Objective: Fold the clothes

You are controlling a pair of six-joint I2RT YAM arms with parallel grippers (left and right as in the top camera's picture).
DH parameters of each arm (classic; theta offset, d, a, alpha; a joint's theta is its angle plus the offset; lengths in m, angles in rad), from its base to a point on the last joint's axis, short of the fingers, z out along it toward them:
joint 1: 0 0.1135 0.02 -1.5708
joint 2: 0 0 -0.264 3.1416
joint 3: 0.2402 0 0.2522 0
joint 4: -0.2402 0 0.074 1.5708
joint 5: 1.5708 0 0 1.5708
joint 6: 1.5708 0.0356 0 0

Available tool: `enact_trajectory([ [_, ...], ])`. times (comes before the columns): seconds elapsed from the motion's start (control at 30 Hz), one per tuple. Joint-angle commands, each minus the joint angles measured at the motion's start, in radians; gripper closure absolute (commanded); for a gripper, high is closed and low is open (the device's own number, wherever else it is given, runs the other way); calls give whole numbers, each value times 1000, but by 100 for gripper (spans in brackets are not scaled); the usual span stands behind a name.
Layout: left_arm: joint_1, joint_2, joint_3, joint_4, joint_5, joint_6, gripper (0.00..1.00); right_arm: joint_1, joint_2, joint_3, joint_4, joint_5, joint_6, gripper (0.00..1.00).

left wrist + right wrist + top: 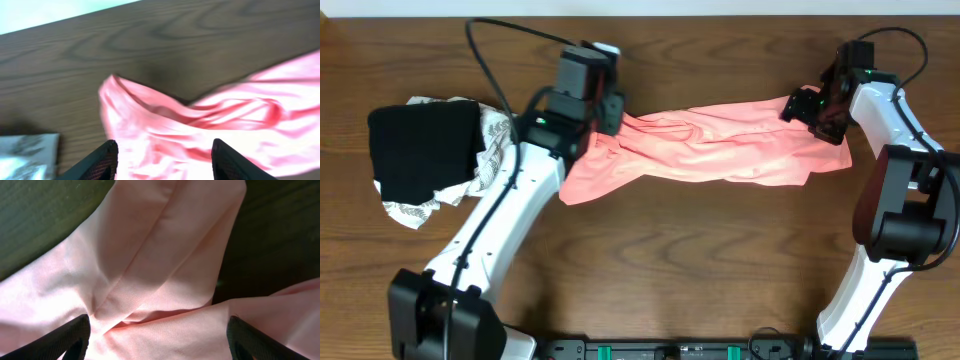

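Note:
The clothes [720, 148], a salmon-pink T-shirt, lie bunched in a long crumpled band across the middle of the wooden table; no lettering shows. My left gripper [610, 108] is over the shirt's left end. In the left wrist view the left gripper [165, 145] is open, its fingers wide apart above the rumpled pink cloth [150, 115]. My right gripper [802, 106] is at the shirt's right end. Seen from the right wrist, the right gripper [158, 320] is open too, with folds of the shirt [165, 255] lying between and beyond its fingers.
A black folded garment [420, 150] lies at the left on a white cloth with grey pattern [410, 210], whose corner [25, 150] shows in the left wrist view. Bare wood [700, 260] runs along the table front. The table's back edge is close behind both grippers.

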Motion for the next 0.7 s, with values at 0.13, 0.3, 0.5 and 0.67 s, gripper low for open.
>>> enact_trajectory([
  [0.13, -142, 58, -2, 68, 145, 14, 39, -15, -69, 3, 13, -8, -94, 12],
  [0.3, -200, 189, -2, 115, 145, 14, 39, -15, -173, 3, -11, -8, -116, 10],
  [0.5, -210, 320, -2, 247, 149, 9, 38, -15, -310, 3, -58, -7, -118, 8],
  [0.67, -211, 384, -2, 352, 161, -21, 39, -15, -390, 3, -87, 1, -118, 7],
])
